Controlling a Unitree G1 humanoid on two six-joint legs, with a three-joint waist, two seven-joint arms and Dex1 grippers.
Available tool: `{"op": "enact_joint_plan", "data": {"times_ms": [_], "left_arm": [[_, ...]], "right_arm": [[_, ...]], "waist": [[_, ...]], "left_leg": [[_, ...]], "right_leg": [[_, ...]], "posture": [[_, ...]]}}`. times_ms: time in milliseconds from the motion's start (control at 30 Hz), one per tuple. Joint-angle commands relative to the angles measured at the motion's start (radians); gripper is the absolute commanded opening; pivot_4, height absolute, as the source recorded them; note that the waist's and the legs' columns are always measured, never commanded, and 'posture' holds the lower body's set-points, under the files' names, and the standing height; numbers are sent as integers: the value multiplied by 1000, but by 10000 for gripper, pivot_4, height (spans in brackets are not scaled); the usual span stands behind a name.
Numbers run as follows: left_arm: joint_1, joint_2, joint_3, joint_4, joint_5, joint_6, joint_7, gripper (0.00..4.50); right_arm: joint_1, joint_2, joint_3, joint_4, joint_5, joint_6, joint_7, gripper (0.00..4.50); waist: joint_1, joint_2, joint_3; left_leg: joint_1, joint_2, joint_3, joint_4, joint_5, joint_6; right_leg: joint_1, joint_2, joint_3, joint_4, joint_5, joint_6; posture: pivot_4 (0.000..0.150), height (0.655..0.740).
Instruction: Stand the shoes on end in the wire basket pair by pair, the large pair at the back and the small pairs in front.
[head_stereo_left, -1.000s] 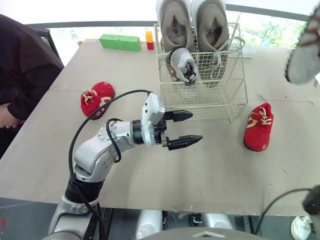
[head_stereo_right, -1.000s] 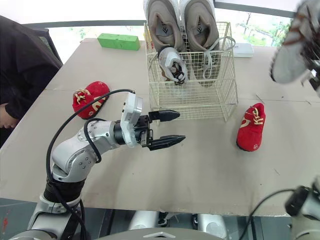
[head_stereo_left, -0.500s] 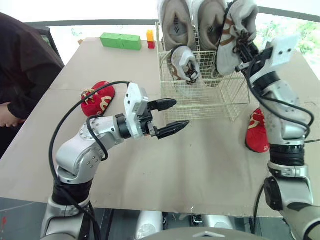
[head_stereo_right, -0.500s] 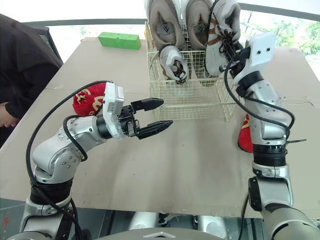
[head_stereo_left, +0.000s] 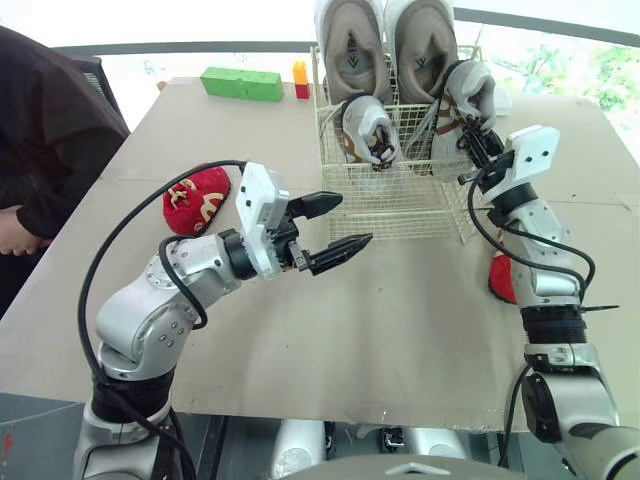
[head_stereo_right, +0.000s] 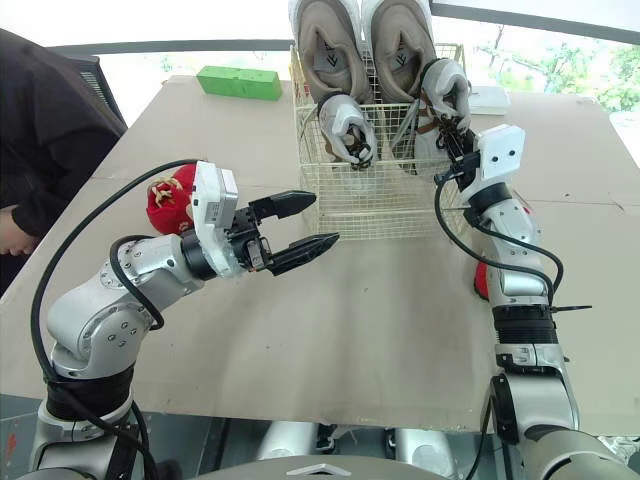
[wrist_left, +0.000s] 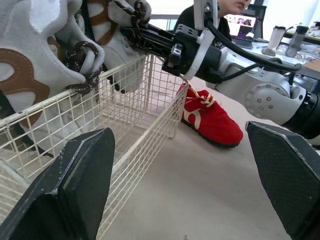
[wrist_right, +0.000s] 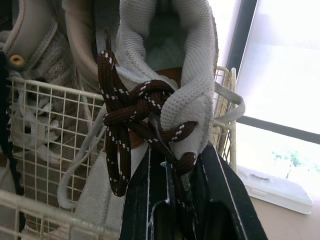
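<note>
Right now our right gripper (wrist_right: 172, 167) is clamped tight on a small grey shoe (head_stereo_left: 463, 100), its fingers (wrist_right: 225, 200) pinching the tongue and the knotted brown laces (wrist_right: 130, 115). We hold that shoe on end at the right front of the wire basket (head_stereo_left: 400, 195), its lower part inside the mesh and its upper part above the rim. The other small grey shoe (head_stereo_left: 365, 130) stands on end in the left front of the basket. Behind both, the large beige shoes (head_stereo_left: 385, 45) stand side by side along the back wall, rising well above the wire. A loose pale lace (wrist_right: 75, 165) from the large pair hangs down inside the mesh just beside the shoe we hold.

Our left gripper (head_stereo_left: 353, 220) hangs wide open and empty over the table (head_stereo_left: 400, 340), near the basket's front left corner, with the front wire wall between it and the shoes inside.

Two red shoes lie on the table outside the basket. The left red shoe (head_stereo_left: 197, 198) sits well to the basket's left, partly behind our left wrist. The right red shoe (wrist_left: 212, 120) lies just beside the basket's right side, and our right forearm covers much of it from the head views. A green block (head_stereo_left: 240, 83) and a small red-and-yellow block (head_stereo_left: 299, 78) rest at the far edge. A person's dark sleeve (head_stereo_left: 45, 140) leans in at the table's left.
</note>
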Motion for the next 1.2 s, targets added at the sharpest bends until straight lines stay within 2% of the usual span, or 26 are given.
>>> {"op": "enact_joint_plan", "data": {"times_ms": [33, 167, 200, 333, 433, 600, 700, 800, 900, 1000, 1067, 1200], "left_arm": [[-6, 7, 30, -28, -25, -6, 7, 45000], [-7, -6, 39, -10, -35, -7, 28, 45000], [-8, -18, 42, -1, -28, -16, 43, 45000], [-26, -79, 61, 44, 7, -37, 136, 45000], [-24, -123, 68, 56, 40, -80, 183, 45000], [69, -56, 98, 44, -42, -50, 51, 45000], [149, 2, 111, 21, -52, -60, -29, 45000], [245, 36, 144, 29, -47, -79, -71, 45000], [321, 12, 243, 89, -30, -99, 4, 45000], [365, 9, 341, 185, 35, -126, 89, 45000], [347, 20, 397, 294, 106, -147, 180, 45000], [279, 42, 424, 416, 164, -156, 240, 45000]], "right_arm": [[71, -16, -17, -87, 53, 46, 45, 19552], [130, -74, -25, -223, 86, 125, 88, 36870], [143, -86, -34, -259, 107, 134, 104, 38495], [198, -161, -54, -388, 151, 161, 174, 38495], [272, -272, -90, -513, 299, 289, 302, 38495], [485, -484, -199, -635, 448, 437, 492, 38495], [595, -517, -276, -668, 505, 482, 521, 38495], [710, -512, -340, -684, 495, 482, 533, 38495], [776, -498, -361, -754, 520, 484, 535, 38495], [768, -474, -361, -853, 594, 480, 515, 38495], [757, -472, -332, -915, 631, 485, 520, 38495], [714, -476, -265, -953, 655, 503, 515, 38495]], "waist": [[1, 0, 0], [2, 0, 0], [2, 0, 0], [4, 2, 1], [8, 2, 1], [14, 1, 1], [8, 1, 1], [8, 1, 1], [8, 1, 1], [3, 1, 1], [5, 1, 1], [14, -5, -1]], "left_leg": [[0, 0, 0, 0, 0, 0], [0, 0, 0, 0, 0, 0], [0, 0, 0, 0, 0, 0], [-1, 0, 0, -1, 0, 0], [-2, 0, -1, -1, 0, 0], [-3, 0, -1, -2, -1, 1], [-2, 0, -1, -2, -1, 1], [-1, 0, -1, -2, -1, 1], [-1, 0, -1, -2, -1, 1], [-1, 0, -1, -2, -1, 1], [0, 0, -1, -2, -1, 1], [-1, 0, -2, -2, -3, 5]], "right_leg": [[0, 0, 0, 0, 0, 0], [0, 0, 0, 0, 0, 0], [0, 0, 0, 0, 0, 0], [-1, 0, 0, -1, 0, 0], [-1, 0, 0, -2, 0, 0], [0, 0, -1, -4, 0, 0], [-1, 0, -1, -4, 0, 0], [0, 0, -1, -3, -1, 0], [0, 0, -1, -3, -1, 1], [0, 0, -1, -3, -1, 1], [0, 0, -1, -3, -1, 2], [0, 0, -2, -3, -1, 2]], "posture": [[1500, 7400], [1500, 7400], [1500, 7400], [1500, 7400], [1500, 7400], [1500, 7400], [1500, 7400], [1500, 7400], [1500, 7400], [1500, 7400], [1500, 7400], [1500, 7400]]}}
